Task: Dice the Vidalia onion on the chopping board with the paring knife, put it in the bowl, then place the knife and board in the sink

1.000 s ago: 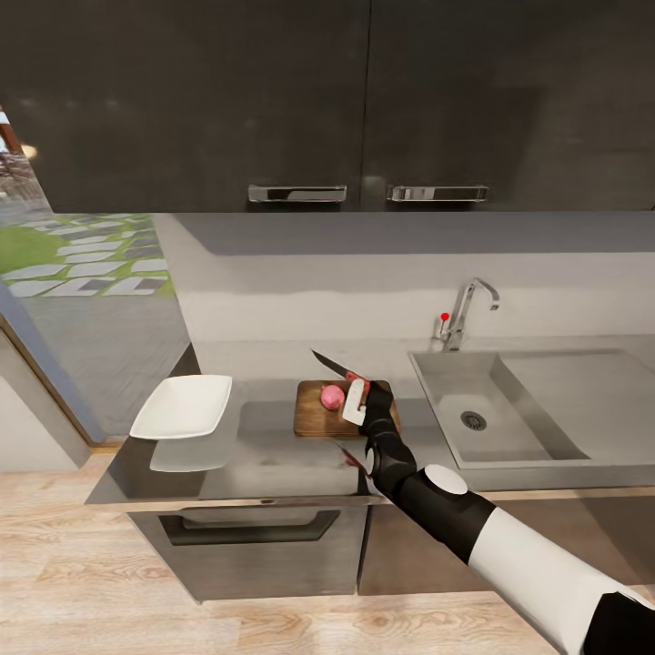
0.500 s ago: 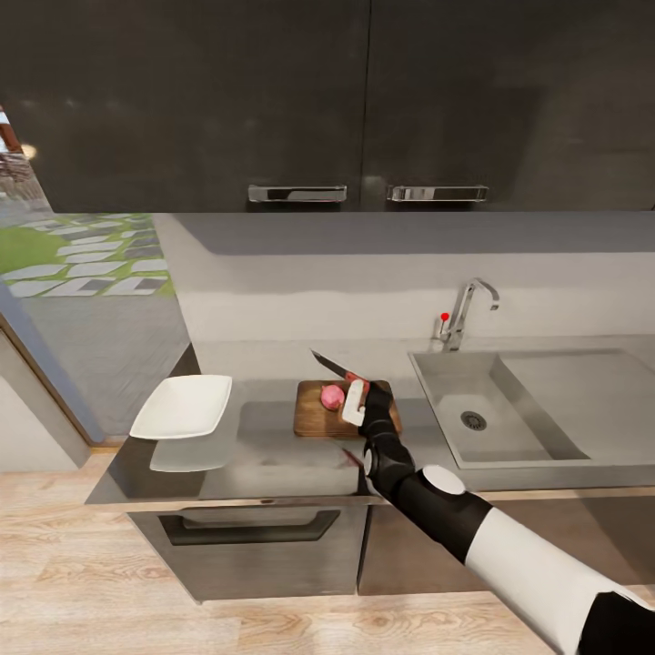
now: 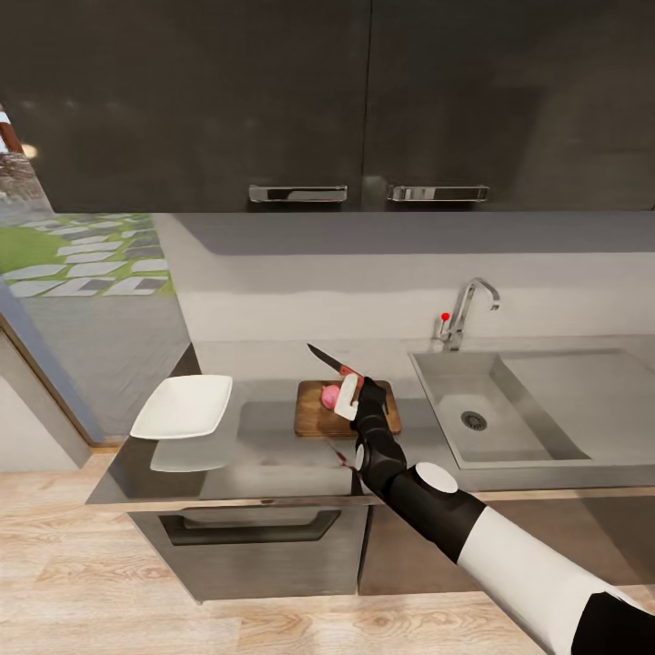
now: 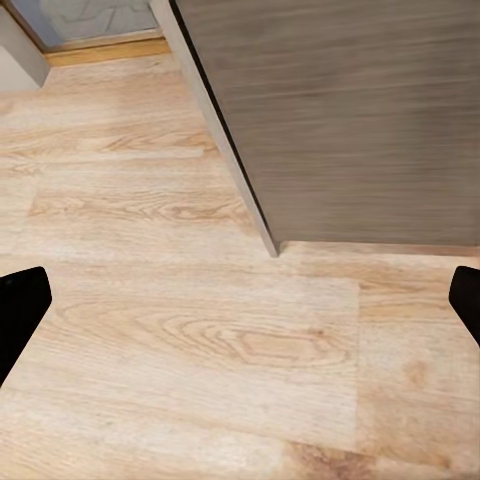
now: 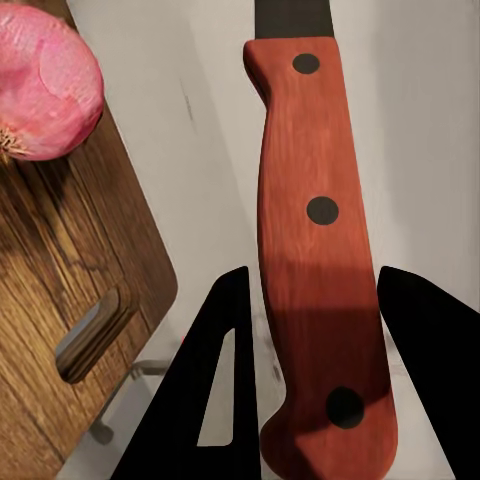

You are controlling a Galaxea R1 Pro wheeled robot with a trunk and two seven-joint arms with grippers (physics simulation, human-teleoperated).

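Observation:
The pinkish Vidalia onion (image 3: 328, 397) (image 5: 45, 85) lies on the brown chopping board (image 3: 314, 418) (image 5: 70, 300) on the grey countertop (image 3: 273, 455). My right gripper (image 3: 351, 393) (image 5: 320, 340) is shut on the paring knife's red handle (image 5: 320, 250), right beside the onion. The dark blade (image 3: 322, 358) points up and back to the left, above the board's far edge. The white bowl (image 3: 182, 407) stands on the countertop to the board's left. The sink (image 3: 437, 382) lies to the right. My left gripper (image 4: 240, 300) is open over the wood floor.
A chrome tap with a red knob (image 3: 466, 314) stands behind the sink. Black upper cabinets (image 3: 273, 100) hang over the worktop. The left wrist view looks down at pale floor and the corner of a brown lower cabinet (image 4: 340, 120).
My right gripper has carried the knife a little to the left and back, closer to the onion. Onion, board and bowl have stayed put.

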